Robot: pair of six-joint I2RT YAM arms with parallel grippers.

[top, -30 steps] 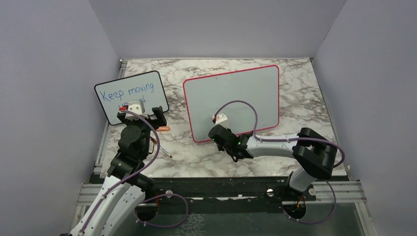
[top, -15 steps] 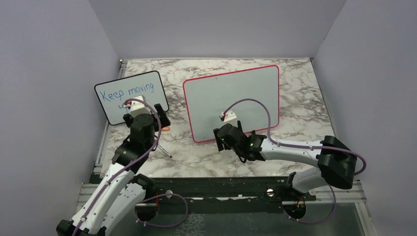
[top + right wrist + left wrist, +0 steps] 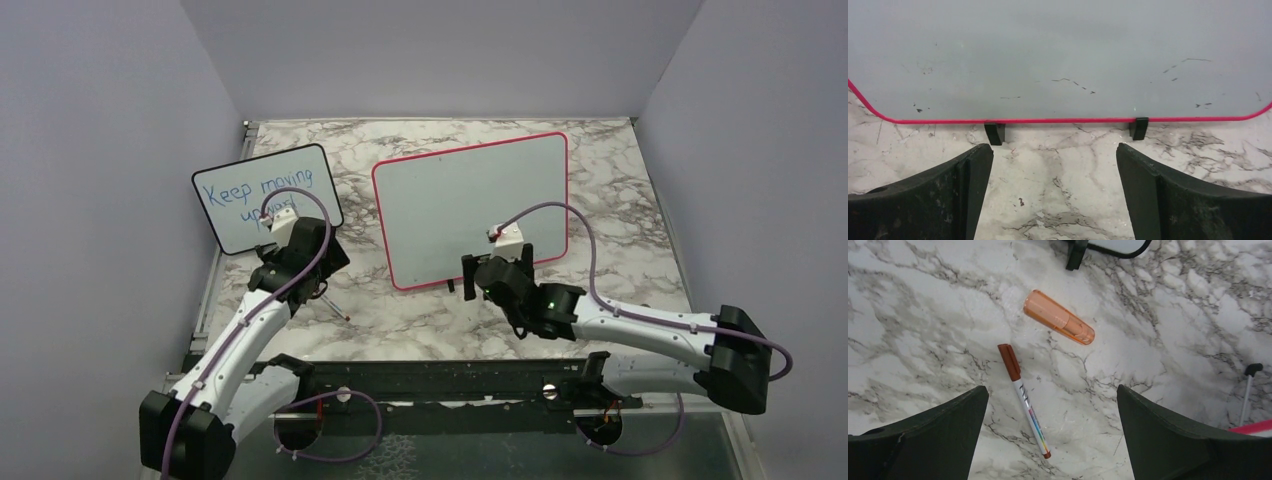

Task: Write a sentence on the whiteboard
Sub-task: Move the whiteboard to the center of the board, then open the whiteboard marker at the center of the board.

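Below the left gripper [image 3: 1052, 390] the marble [image 3: 1173, 340] is taken up by a pen [image 3: 1024, 399] and, at 1 o'clock of it, a cap [image 3: 1059, 323]. At 12 o'clock of the right gripper [image 3: 1054, 147], passage is barred by the whiteboard [image 3: 1058, 50]

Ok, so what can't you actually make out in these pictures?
Top view: the second line on the small black-framed board, partly covered by the left arm.
Top view: the orange cap, hidden under that arm.
Right wrist view: most of the whiteboard, cut off by the top edge.
Left wrist view: print on the marker, too small to read.
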